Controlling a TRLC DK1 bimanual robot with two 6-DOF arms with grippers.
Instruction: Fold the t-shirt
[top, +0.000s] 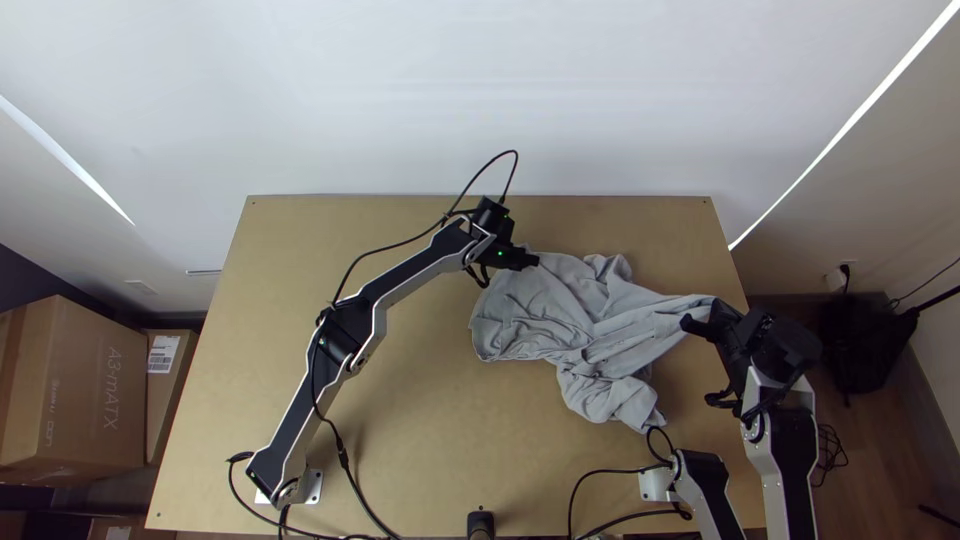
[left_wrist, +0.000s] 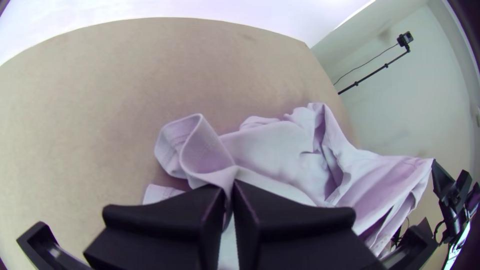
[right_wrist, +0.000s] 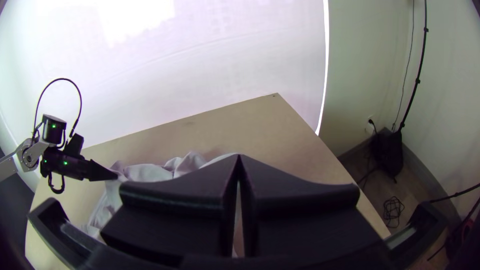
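Observation:
The grey t-shirt (top: 600, 320) lies bunched and wrinkled on the right half of the table, its right end drawn out and lifted. At its upper left edge is my left gripper (top: 532, 260). In the left wrist view the left gripper (left_wrist: 229, 190) is shut on a pinched fold of the t-shirt (left_wrist: 270, 150), beside a looped hem. My right gripper (top: 722, 322) is at the cloth's right end, over the table's right edge. Seen in the right wrist view, the right gripper (right_wrist: 239, 162) has its tips together, with cloth running up to them; the pinched part is hidden.
The wooden table (top: 400, 430) has bare surface left of and below the cloth. Black cables run along the left arm. A small black device (top: 480, 524) stands at the near edge. Cardboard boxes (top: 70, 390) are off the left side, a black bag (right_wrist: 387, 155) on the floor to the right.

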